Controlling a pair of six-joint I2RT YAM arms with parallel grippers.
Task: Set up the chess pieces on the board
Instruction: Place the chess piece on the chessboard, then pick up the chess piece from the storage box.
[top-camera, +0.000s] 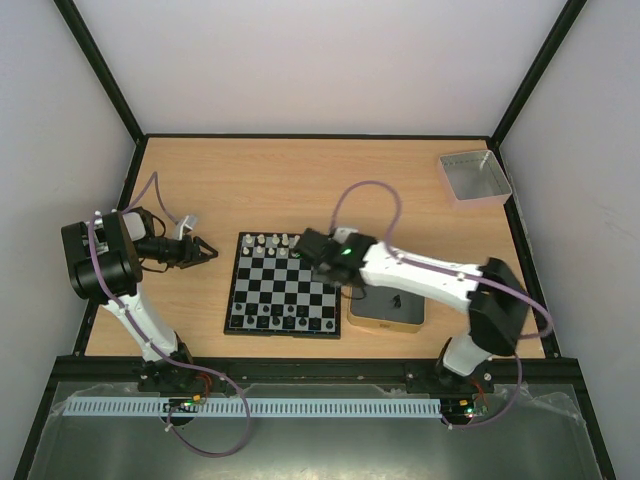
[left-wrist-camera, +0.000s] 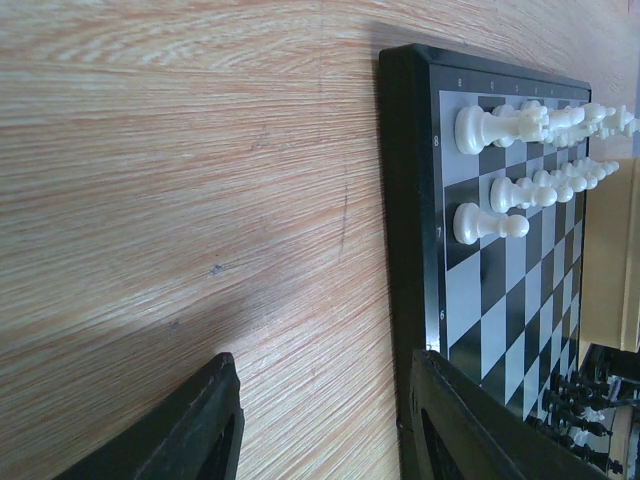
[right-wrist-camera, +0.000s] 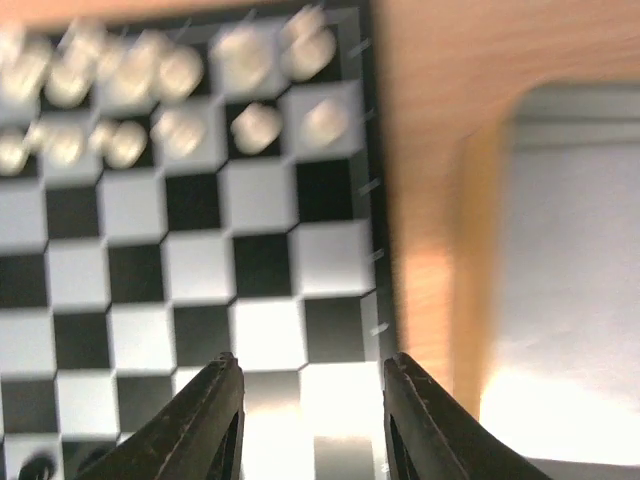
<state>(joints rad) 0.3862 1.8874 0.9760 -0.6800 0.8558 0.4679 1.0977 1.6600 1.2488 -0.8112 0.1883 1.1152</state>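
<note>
The board (top-camera: 283, 285) lies mid-table, with white pieces (top-camera: 270, 243) along its far rows and black pieces (top-camera: 280, 317) along its near rows. My left gripper (top-camera: 205, 251) is open and empty, low over the wood just left of the board's edge (left-wrist-camera: 405, 200); the white pieces (left-wrist-camera: 520, 160) show there. My right gripper (top-camera: 318, 258) is open and empty above the board's right side (right-wrist-camera: 260, 260). The blurred white pieces (right-wrist-camera: 160, 90) lie ahead of its fingers (right-wrist-camera: 215, 400).
A gold-rimmed tin (top-camera: 386, 310) sits right of the board, under the right arm, and it shows in the right wrist view (right-wrist-camera: 560, 280). A grey square tray (top-camera: 474, 177) stands at the far right. Black frame posts and white walls enclose the table.
</note>
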